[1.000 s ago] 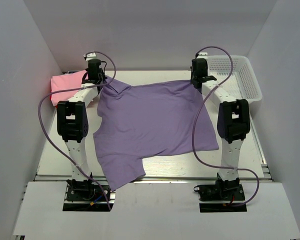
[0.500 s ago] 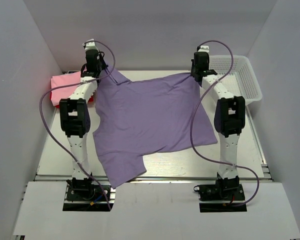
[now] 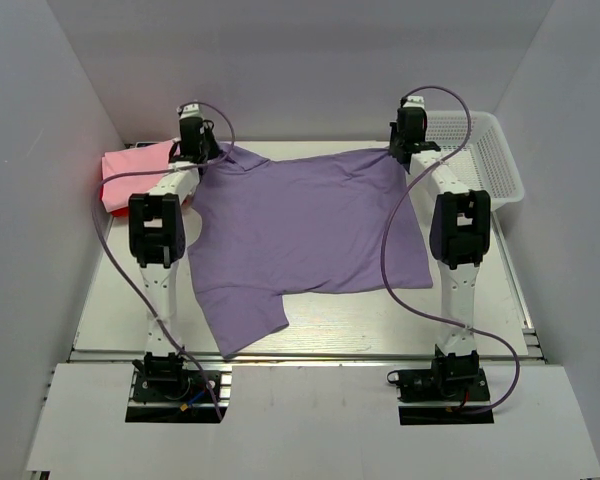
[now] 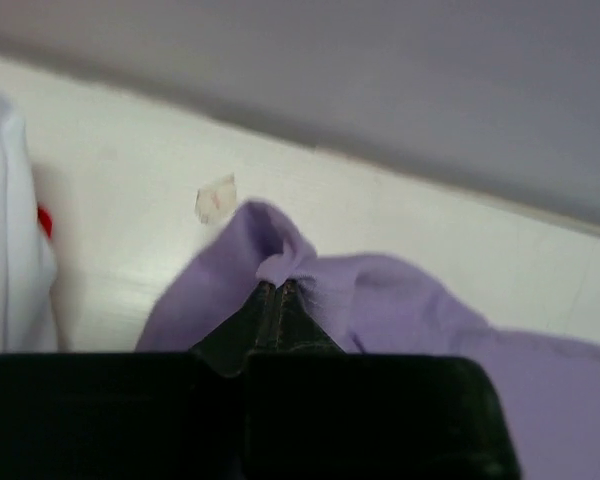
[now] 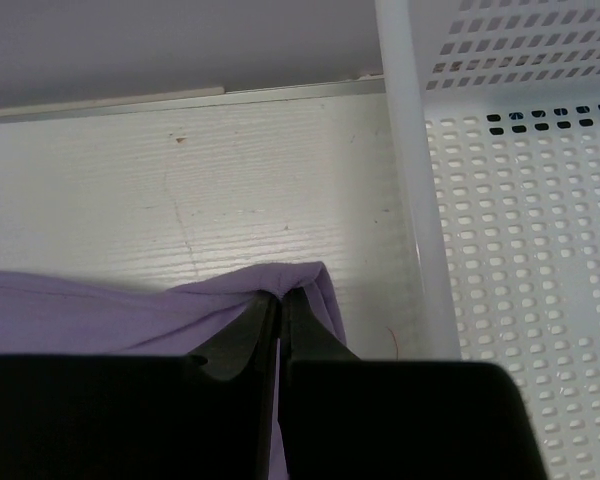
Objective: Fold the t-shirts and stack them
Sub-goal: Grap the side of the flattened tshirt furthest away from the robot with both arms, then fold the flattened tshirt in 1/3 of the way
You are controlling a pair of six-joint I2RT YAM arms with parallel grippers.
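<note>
Spread t-shirt (image 3: 300,225) centre of table (image 3: 350,318); other t-shirts (image 3: 130,168) far left; basket (image 3: 485,160) far right.

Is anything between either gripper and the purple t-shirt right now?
Nothing visible. The left gripper and the right gripper are each shut directly on the purple t-shirt at its far edge, with fabric pinched between the fingertips.

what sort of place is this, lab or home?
Likely a lab test cell: white walls box in a table, left arm and right arm bolted at its near edge, a purple shirt spread between them.
</note>
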